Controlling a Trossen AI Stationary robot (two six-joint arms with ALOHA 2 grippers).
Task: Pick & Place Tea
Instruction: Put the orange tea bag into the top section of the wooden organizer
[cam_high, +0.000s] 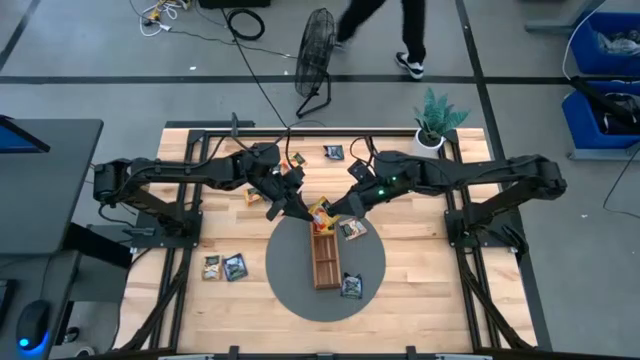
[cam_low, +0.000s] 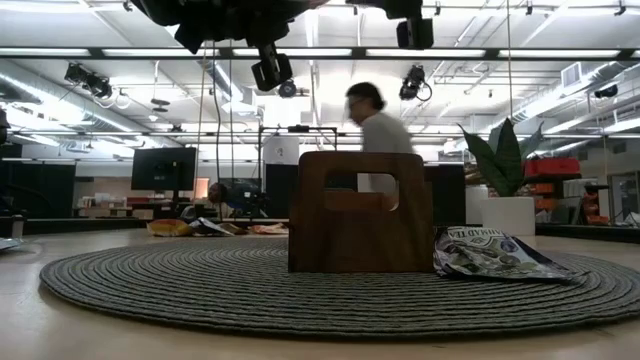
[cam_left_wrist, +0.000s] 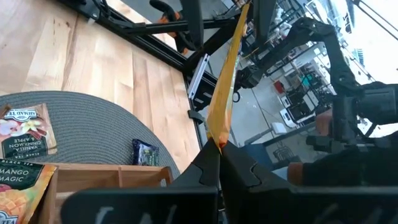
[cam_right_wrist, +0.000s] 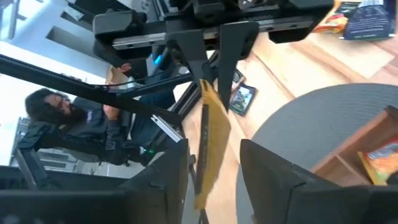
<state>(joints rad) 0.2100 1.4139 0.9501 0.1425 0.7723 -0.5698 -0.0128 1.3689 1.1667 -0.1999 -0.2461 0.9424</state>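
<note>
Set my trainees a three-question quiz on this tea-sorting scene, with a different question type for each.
1. True or false: the left hand is pinching a yellow sachet.
2. The wooden tray stands on: A) bare table; B) the round grey mat; C) a box.
3. Fill in: the right hand has its fingers ____ on either side of that sachet.
Key: 1 true; 2 B; 3 open.

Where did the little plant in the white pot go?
In the high view, the plant stands at the table's far edge on the right side, just behind the right arm and away from the round grey mat.
</note>
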